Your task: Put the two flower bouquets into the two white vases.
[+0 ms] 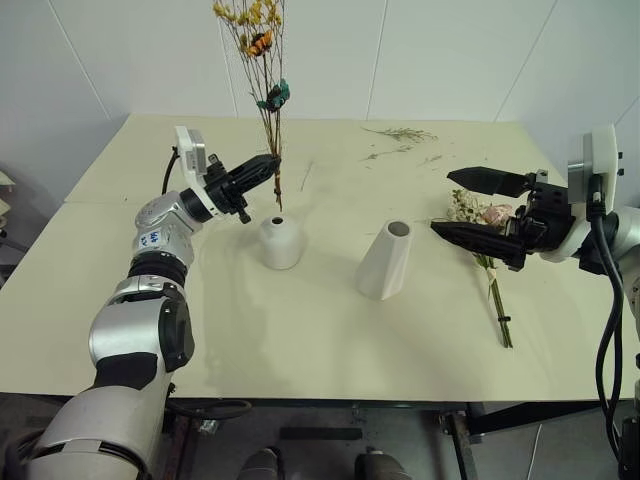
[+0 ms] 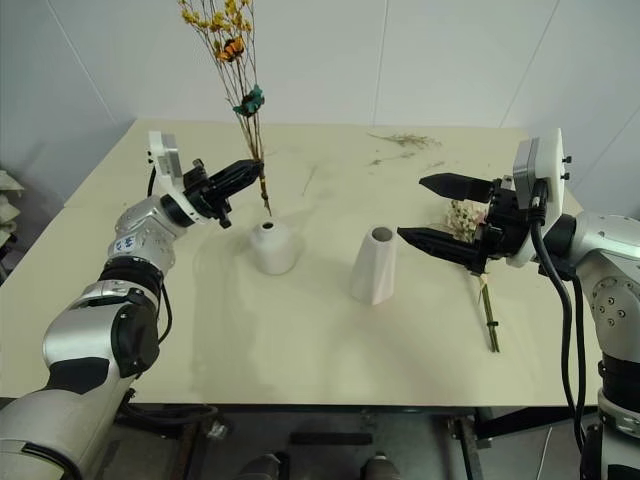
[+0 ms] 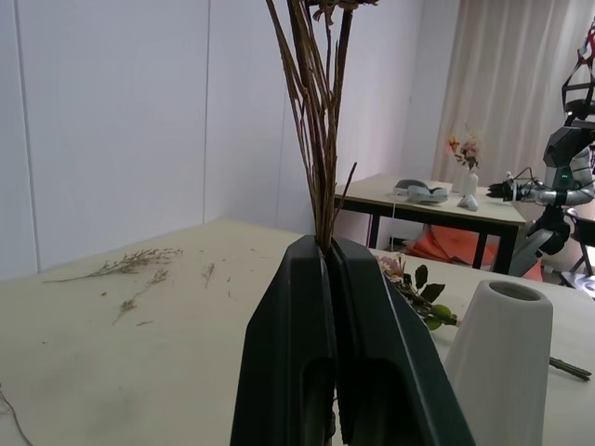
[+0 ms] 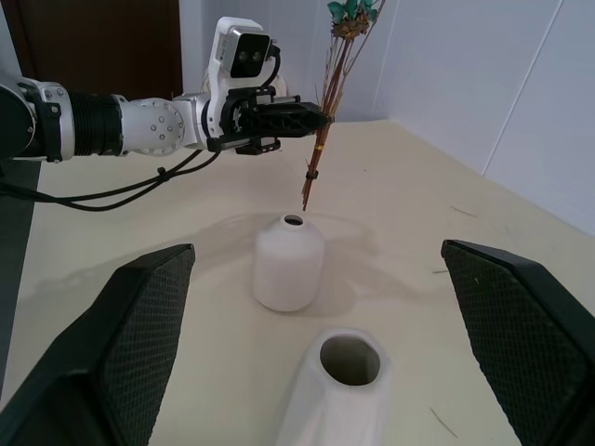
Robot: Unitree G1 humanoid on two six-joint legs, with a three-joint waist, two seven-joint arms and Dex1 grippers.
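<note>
Desk [image 1: 330,330] with two white vases – one bunch lifted, one lying flat.
Tall cone vase [image 1: 385,260] mid-desk, short round vase [image 1: 281,243] to its left, apart. Left claw [image 1: 268,165] clamped shut on the dried yellow sprigs [image 1: 262,60], upright, stem ends just above the round vase's mouth. Right claw [image 1: 470,205] spread wide, empty – hovering over the rose bunch [image 1: 488,250] lying on the desk right of the cone vase.

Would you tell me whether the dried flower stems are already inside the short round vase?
No, the left gripper holds the dried sprig bunch above the short round vase, its stem tips short of the neck.
</note>
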